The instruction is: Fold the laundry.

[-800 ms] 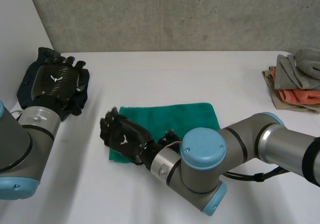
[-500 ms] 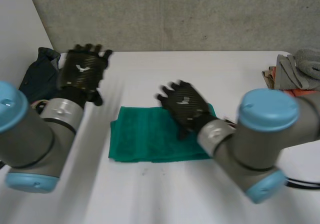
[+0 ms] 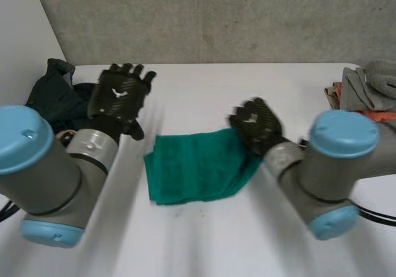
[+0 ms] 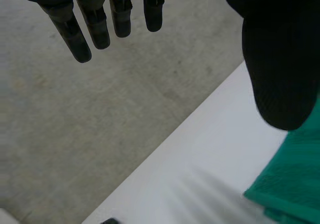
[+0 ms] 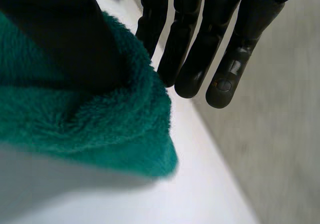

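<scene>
A green towel [image 3: 192, 166] lies on the white table [image 3: 204, 240], its right side lifted and bunched. My right hand [image 3: 257, 125] is at the towel's far right corner. In the right wrist view the thumb [image 5: 75, 39] presses the green towel [image 5: 100, 129] against the straight fingers [image 5: 225, 59], so the corner is pinched. My left hand [image 3: 120, 94] hovers above the table to the left of the towel's far left corner, open and holding nothing. Its fingers [image 4: 100, 19] are straight, and an edge of the green towel [image 4: 295, 184] lies below its thumb.
A dark navy cloth [image 3: 52, 94] is heaped at the table's far left, just left of my left hand. A stack of grey and orange cloths [image 3: 365, 98] sits at the far right edge. A concrete wall [image 3: 216, 17] rises behind the table.
My right hand moved right to the towel's far right corner and took hold of it; the towel's right side rose and bunched. My left hand shifted slightly right and nearer.
</scene>
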